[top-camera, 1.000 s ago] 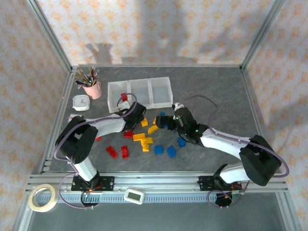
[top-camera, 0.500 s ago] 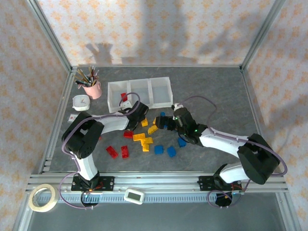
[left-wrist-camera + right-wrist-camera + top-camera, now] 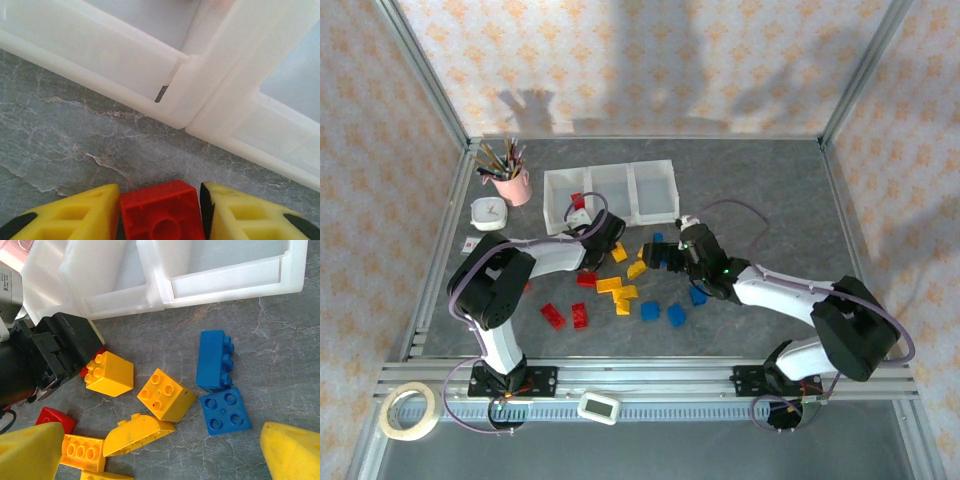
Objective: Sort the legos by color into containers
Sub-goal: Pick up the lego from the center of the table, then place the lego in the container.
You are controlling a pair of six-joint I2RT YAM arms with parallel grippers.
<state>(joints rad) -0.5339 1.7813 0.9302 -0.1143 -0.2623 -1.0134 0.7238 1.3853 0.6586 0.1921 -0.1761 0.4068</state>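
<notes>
In the left wrist view my left gripper [image 3: 160,212] is closing on a small red lego [image 3: 161,210], resting on the grey table in front of the containers' white wall [image 3: 125,55]. From above, the left gripper [image 3: 596,238] sits just below the left and middle bins of the containers [image 3: 610,195]; one red lego [image 3: 577,202] lies in the left bin. My right gripper [image 3: 160,455] is open above yellow legos [image 3: 165,395] and two blue legos [image 3: 225,410]; from above it [image 3: 665,255] hovers over the pile's right side.
More legos lie loose: red ones [image 3: 553,316] at the front left, yellow ones [image 3: 617,290] in the middle, blue ones [image 3: 675,315] to the right. A pink cup of pencils [image 3: 512,183] and a white clock-like object [image 3: 488,213] stand left of the tray.
The left arm has folded in and lowered its gripper around the red lego. The right arm has hardly moved.
</notes>
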